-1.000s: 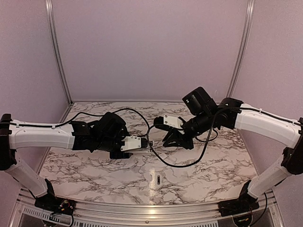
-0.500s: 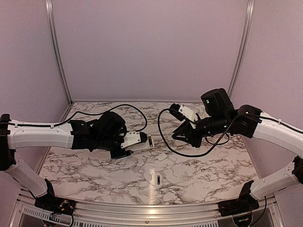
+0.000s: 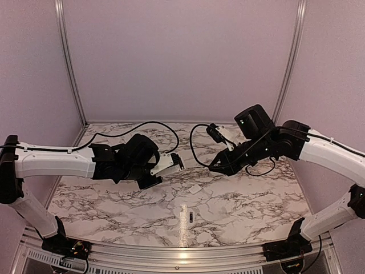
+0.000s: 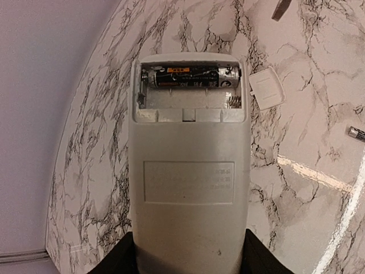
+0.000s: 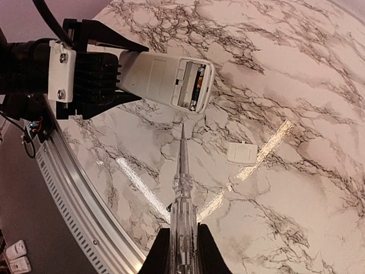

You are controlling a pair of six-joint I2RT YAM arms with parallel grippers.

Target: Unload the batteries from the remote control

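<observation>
My left gripper [image 4: 189, 254] [image 3: 153, 173] is shut on the near end of the white remote control [image 4: 189, 171] [image 3: 171, 163] and holds it above the table. Its compartment is uncovered, with one dark battery [image 4: 191, 77] [image 5: 198, 85] lying across the far slot; the near slot shows only a spring. A second battery [image 3: 191, 216] [image 4: 356, 133] lies loose on the marble. My right gripper [image 5: 182, 242] [image 3: 218, 164] is shut on a thin clear-handled pointed tool [image 5: 182, 188]. The tool's tip hangs a short way from the remote's [image 5: 162, 80] open end.
The small white battery cover [image 3: 195, 189] [image 4: 266, 87] [image 5: 242, 153] lies flat on the marble table [image 3: 245, 200] below the two grippers. A metal rail [image 3: 171, 251] runs along the near edge. A black cable loops behind each arm.
The right gripper drew away from the remote's end, swung right, then came partway back. The white cover now lies on the table. The left gripper moved the remote slightly right and up.
</observation>
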